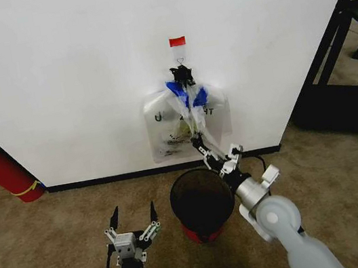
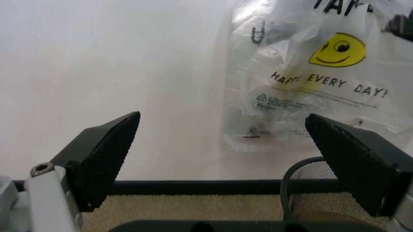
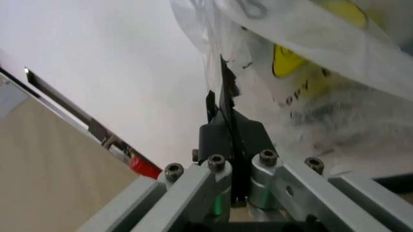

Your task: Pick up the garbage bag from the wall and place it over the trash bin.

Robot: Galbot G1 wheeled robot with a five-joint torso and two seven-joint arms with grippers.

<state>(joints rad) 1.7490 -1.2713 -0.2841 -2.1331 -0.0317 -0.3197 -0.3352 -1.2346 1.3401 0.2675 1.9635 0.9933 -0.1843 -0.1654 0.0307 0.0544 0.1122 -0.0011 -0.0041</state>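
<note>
The bag (image 1: 186, 105) hangs long-axis vertical from the hook (image 1: 180, 60), above the bin (image 1: 201, 199). The right gripper (image 1: 199, 145), nearer, pinches its lower end; the left gripper (image 1: 133, 218) waits wide beside the bin.

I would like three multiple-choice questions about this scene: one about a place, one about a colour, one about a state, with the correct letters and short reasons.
1. Where does the round black mesh trash bin stand?
A. on the carpet below the hanging bags
B. beside the red fire extinguisher
C. on a shelf

2. What colour is the small tape strip on the plain white wall?
A. blue
B. red
C. yellow

3. How is the right pincer?
A. wide open
B. parked low
C. shut on the thin see-through garbage bag

Answers: 1 A, the bin sits under the bags; 2 B, the strip is red; 3 C, its fingers pinch plastic, while the left pincer hangs open.
</note>
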